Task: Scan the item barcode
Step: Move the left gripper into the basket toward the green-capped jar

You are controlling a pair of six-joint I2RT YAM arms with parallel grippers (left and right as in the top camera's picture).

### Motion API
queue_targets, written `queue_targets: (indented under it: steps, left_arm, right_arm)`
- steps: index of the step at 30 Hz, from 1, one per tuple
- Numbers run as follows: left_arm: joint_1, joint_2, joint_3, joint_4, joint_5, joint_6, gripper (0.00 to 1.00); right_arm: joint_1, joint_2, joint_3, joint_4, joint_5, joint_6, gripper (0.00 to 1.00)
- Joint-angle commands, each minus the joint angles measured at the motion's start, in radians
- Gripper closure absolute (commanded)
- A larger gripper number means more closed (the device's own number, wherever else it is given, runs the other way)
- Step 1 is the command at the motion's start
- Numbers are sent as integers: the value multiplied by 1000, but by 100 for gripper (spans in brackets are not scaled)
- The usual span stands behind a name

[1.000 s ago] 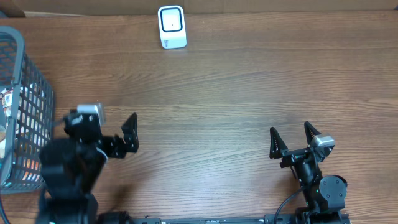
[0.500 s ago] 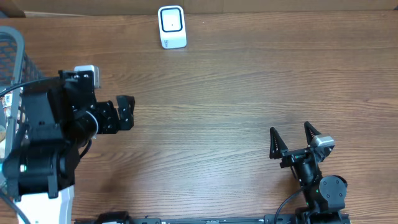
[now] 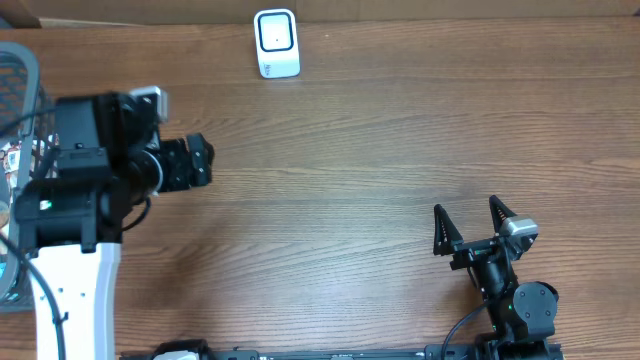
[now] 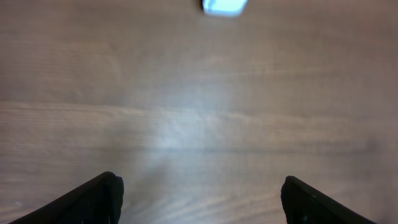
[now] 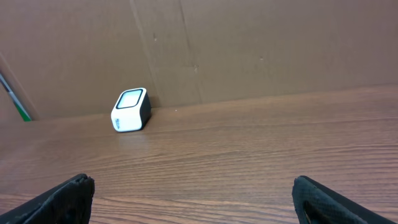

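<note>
The white barcode scanner [image 3: 277, 43] stands at the table's far edge, also seen as a blurred white shape [image 4: 224, 6] in the left wrist view and as a white box with a dark side [image 5: 130, 110] in the right wrist view. My left gripper [image 3: 195, 165] hangs open above bare wood at the left, nothing between its fingers [image 4: 93, 199]. Over the near right of the table my right gripper [image 3: 468, 222] stands open and empty. Packaged goods [image 3: 14, 158] show through the basket's mesh; I cannot single out the item.
A grey wire basket [image 3: 22, 75] sits at the left edge, partly hidden under the raised left arm [image 3: 80, 190]. A brown cardboard wall [image 5: 249, 43] backs the table behind the scanner.
The left arm has moved a little toward the far side, carrying its gripper away from the front edge. The right arm has not moved.
</note>
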Motion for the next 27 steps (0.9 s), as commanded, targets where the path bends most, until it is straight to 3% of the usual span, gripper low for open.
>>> queue_targets:
  steps: [1, 8, 13, 20, 27]
  left_arm:
    - [-3, -8, 148, -29, -119, -53, 13]
    - [96, -9, 374, -87, -344, -140, 2]
    - [315, -8, 417, -75, -378, -222, 0]
    - [607, 76, 417, -86, -390, -490, 2]
    - [646, 262, 417, -30, -412, -456, 1]
  right_arm:
    - [-2, -12, -10, 5, -5, 4, 0]
    - [-2, -12, -10, 5, -5, 4, 0]
    - [-2, -12, -10, 5, -5, 4, 0]
    - [-2, -12, -10, 5, -5, 4, 0]
    - [-2, -12, -10, 5, -5, 4, 0]
